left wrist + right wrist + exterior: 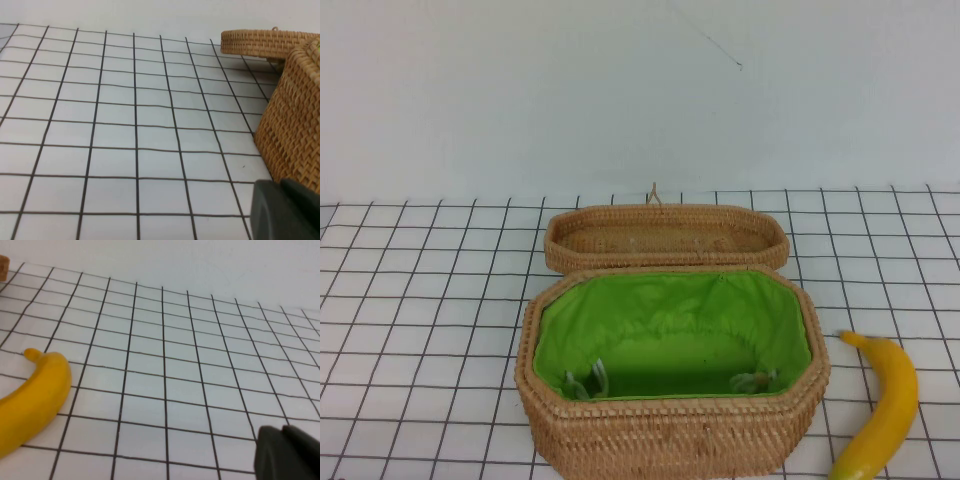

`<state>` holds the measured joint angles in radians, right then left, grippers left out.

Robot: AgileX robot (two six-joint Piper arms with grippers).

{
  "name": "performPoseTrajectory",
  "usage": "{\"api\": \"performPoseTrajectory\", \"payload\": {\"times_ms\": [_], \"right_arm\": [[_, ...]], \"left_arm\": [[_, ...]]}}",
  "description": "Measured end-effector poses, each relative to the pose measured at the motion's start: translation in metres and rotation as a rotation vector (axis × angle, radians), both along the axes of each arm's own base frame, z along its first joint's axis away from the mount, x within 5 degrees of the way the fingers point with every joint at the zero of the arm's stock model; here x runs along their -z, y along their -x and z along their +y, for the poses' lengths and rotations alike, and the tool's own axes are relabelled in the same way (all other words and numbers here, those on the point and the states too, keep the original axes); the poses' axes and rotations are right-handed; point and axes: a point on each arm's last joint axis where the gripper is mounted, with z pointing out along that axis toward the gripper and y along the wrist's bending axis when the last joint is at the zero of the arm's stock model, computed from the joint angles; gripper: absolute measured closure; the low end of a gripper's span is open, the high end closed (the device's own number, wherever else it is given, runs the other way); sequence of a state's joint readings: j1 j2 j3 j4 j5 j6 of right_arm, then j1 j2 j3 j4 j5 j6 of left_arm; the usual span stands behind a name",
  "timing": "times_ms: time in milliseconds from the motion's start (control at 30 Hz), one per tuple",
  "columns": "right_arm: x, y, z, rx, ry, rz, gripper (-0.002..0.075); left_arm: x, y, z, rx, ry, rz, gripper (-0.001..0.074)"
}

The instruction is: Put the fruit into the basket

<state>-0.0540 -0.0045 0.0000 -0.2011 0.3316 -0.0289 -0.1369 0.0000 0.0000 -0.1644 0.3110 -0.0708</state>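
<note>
1. Right hand (pixel 287 455): only a dark corner seen, held well above the desk (pixel 200 365); grip state impossible to tell.
2. Left hand (pixel 285 210): same, parked beside the basket (pixel 295 140) wall.
3. Banana (pixel 882 410): lay on the desk just right of the basket (pixel 670 420), long axis running near-to-far, nearer the right hand.

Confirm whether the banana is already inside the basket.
No: in the high view the banana lies on the gridded table to the right of the basket, whose green lining holds nothing.
</note>
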Motion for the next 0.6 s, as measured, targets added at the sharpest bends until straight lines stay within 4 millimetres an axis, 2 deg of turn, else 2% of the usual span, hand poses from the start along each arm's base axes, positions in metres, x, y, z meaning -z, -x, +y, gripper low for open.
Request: {"api": "performPoseTrajectory", "payload": {"times_ms": [167,600], "right_arm": [[-0.004,-0.001,0.001,-0.01,0.0,-0.048,0.0728],[-0.055,0.003,0.011,-0.119,0.004,-0.617,0.0728]], "left_arm": [[0.0,0.0,0.0,0.0,0.0,0.0,0.0738],[0.0,0.0,0.0,0.0,0.0,0.0,0.0738]]}}
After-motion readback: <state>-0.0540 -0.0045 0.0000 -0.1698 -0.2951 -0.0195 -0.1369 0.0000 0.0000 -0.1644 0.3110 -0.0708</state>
